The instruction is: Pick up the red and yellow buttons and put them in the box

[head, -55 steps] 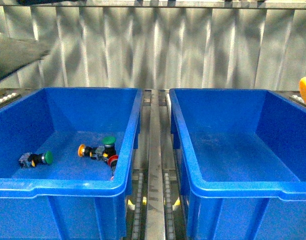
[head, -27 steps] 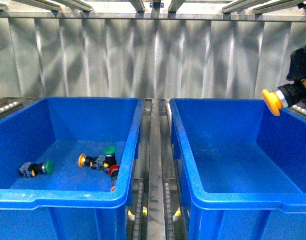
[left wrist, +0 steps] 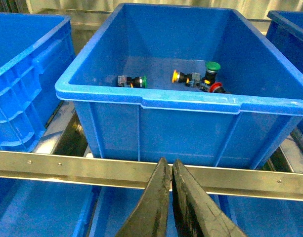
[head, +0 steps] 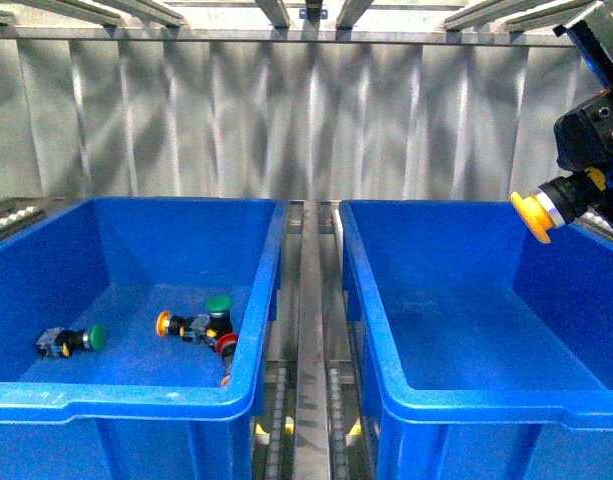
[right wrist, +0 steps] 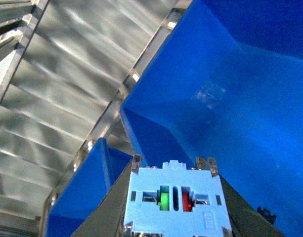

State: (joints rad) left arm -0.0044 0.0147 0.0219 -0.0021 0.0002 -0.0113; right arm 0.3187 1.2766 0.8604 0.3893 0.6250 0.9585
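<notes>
My right gripper (head: 574,192) is shut on a yellow button (head: 532,216) and holds it high over the far right wall of the right blue box (head: 466,395). In the right wrist view the button's grey contact block (right wrist: 176,203) sits between the fingers. In the left blue box (head: 136,385) lie another yellow button (head: 164,323), a red button (head: 227,345) and two green ones (head: 218,304) (head: 94,337). My left gripper (left wrist: 171,165) is shut and empty, low in front of that box (left wrist: 151,103); it does not show in the front view.
A metal roller rail (head: 308,330) runs between the two boxes. A corrugated metal wall (head: 286,120) stands behind them. A metal crossbar (left wrist: 67,165) passes under the left gripper, and another blue box (left wrist: 22,84) stands beside the left one.
My right gripper with the yellow button has moved left, further into view over the right box. The buttons in the left box have not moved.
</notes>
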